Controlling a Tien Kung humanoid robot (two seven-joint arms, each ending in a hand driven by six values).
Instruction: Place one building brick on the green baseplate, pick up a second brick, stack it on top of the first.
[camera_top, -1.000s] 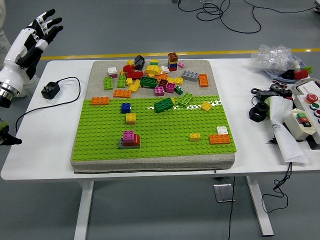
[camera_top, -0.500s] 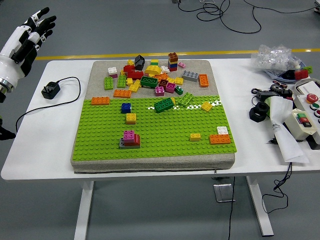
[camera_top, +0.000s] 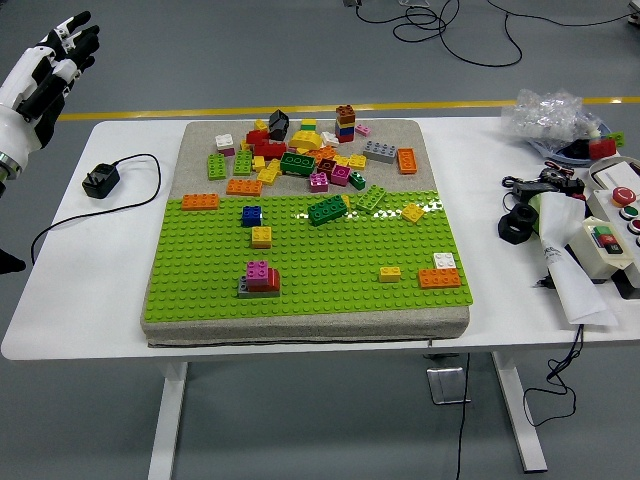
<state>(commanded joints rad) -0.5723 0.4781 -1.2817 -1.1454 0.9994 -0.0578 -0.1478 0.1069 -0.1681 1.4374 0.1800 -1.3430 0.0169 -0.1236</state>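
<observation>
Left robot hand (camera_top: 45, 68) withdrawn farther left, fingers spread, empty.

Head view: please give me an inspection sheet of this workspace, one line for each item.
Surface: white table, with a grey mat under the green baseplate.
Job's things: pink brick sits stacked on a grey and red one on the baseplate; loose brick pile on the mat.
Clutter: control box, black parts, plastic bag at right.
Hands: left hand raised off the table's left, fingers open, holding nothing; right not in view.
Cables: black adapter with cord, left.
Surroundings: grey floor, yellow line, floor cables.
</observation>
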